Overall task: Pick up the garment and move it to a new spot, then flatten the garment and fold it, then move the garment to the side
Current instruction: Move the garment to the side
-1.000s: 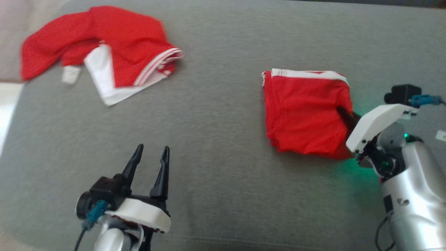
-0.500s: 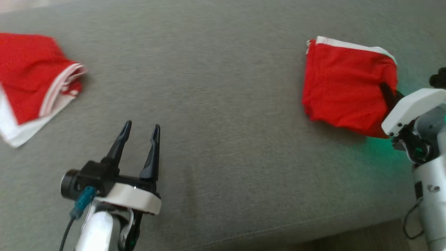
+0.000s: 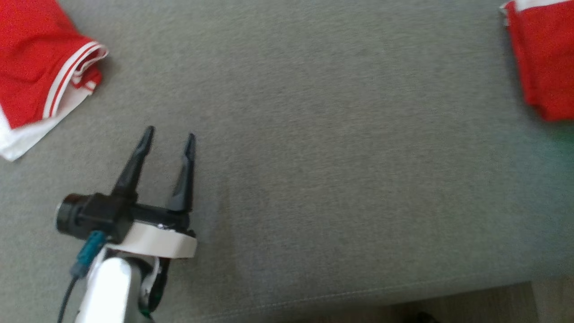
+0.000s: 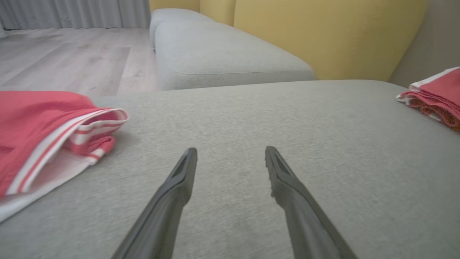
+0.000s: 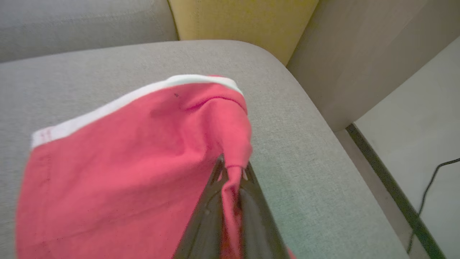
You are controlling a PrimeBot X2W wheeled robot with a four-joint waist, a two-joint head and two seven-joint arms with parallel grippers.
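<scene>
a: where was the folded garment [image 5: 118, 169]?
b: at the right end of the grey seat [image 3: 336, 157], near its rounded corner and well apart from the other red garment [image 3: 36, 67]. the right gripper [image 5: 233, 171] was pinched tight on a tuck of its edge.
a: and the left gripper [image 3: 170, 133]?
b: fingers spread wide, holding nothing, over the seat.
a: how would it handle?
b: it looked light, soft and limp. a one-edge grip would likely let the folds sag open, so a hold through all the layers seemed safer.
</scene>
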